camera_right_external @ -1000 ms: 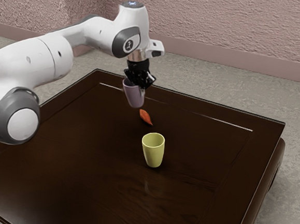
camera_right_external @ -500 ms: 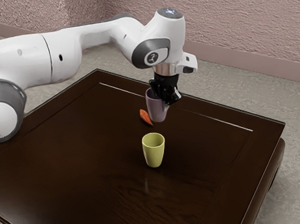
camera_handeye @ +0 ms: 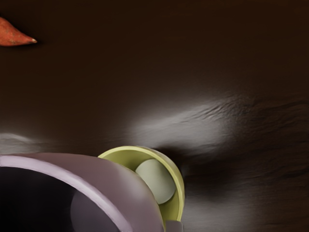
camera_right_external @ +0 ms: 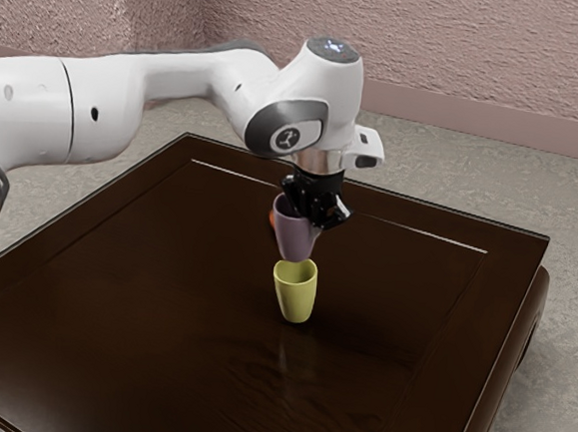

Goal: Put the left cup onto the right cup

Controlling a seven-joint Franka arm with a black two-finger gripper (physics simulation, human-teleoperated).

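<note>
My gripper point(camera_right_external: 312, 211) is shut on the rim of a purple cup point(camera_right_external: 293, 235) and holds it in the air, slightly tilted. The cup's base hangs just above the mouth of a yellow-green cup point(camera_right_external: 294, 290) that stands upright on the dark wooden table point(camera_right_external: 143, 295). In the wrist view the purple cup point(camera_handeye: 82, 193) looms large under my hand and covers part of the yellow-green cup point(camera_handeye: 159, 179), whose open mouth shows beside it.
A small orange object point(camera_handeye: 14, 37) lies on the table behind the cups, mostly hidden by the purple cup in the exterior view. The table has a raised rim point(camera_right_external: 500, 333) around its dark top.
My arm has carried the purple cup toward the exterior view's right and then down, from beside the orange object to just above the yellow-green cup.
</note>
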